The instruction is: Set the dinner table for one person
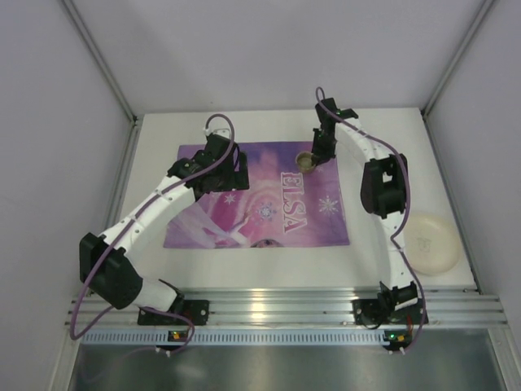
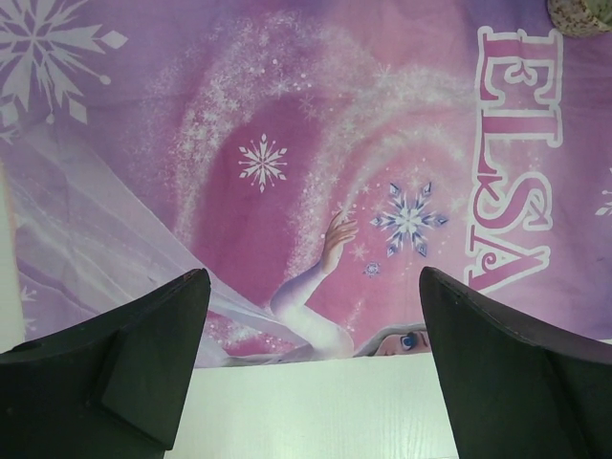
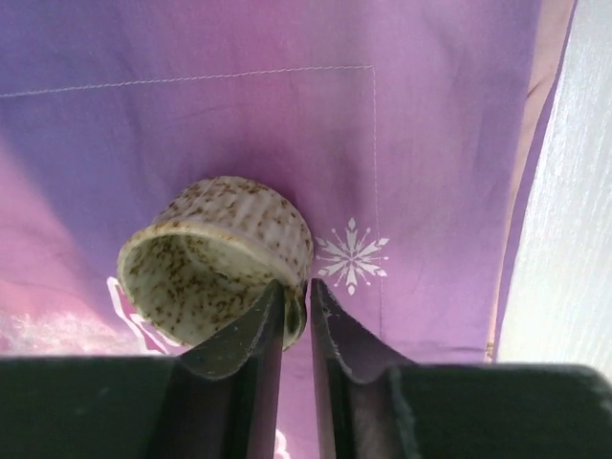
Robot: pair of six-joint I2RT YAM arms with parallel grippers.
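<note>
**Right gripper (image 3: 297, 287) pinches speckled cup (image 3: 215, 253)**

Its jaws clamp the rim over the purple ELSA placemat (image 1: 317, 224), upper centre. Left gripper (image 2: 314, 277) hangs open above the mat. Cream plate (image 1: 431, 243) lies lower right on the off-white dinner table (image 1: 244, 277); grey walls surround.
</note>
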